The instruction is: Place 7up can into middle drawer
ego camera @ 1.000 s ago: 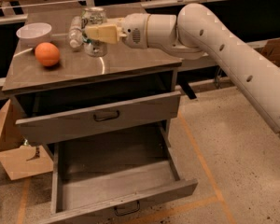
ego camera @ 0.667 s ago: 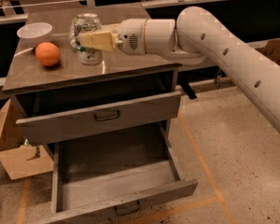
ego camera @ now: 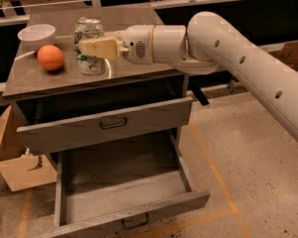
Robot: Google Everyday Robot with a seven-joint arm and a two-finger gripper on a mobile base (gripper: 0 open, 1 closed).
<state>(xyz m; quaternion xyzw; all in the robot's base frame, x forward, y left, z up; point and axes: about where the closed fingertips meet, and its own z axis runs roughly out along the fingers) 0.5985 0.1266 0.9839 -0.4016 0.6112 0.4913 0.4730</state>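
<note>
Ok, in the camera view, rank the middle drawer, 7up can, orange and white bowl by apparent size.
Largest: middle drawer, by far.
7up can.
Then white bowl and orange, too alike to rank; the bowl sits farther back.
The gripper is across the can's front.

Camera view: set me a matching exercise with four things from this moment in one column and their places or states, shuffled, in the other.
Things:
1. 7up can
2. orange
3. white bowl
4. middle drawer

Places or states:
A. pulled out wide, lowest in view, nothing in it
B. back left corner of the cabinet top
C. upright above the cabinet top, with the gripper holding it, reaching in from the right
D. on the cabinet top, just left of the can

Pairs: 1-C, 2-D, 3-B, 4-A.
</note>
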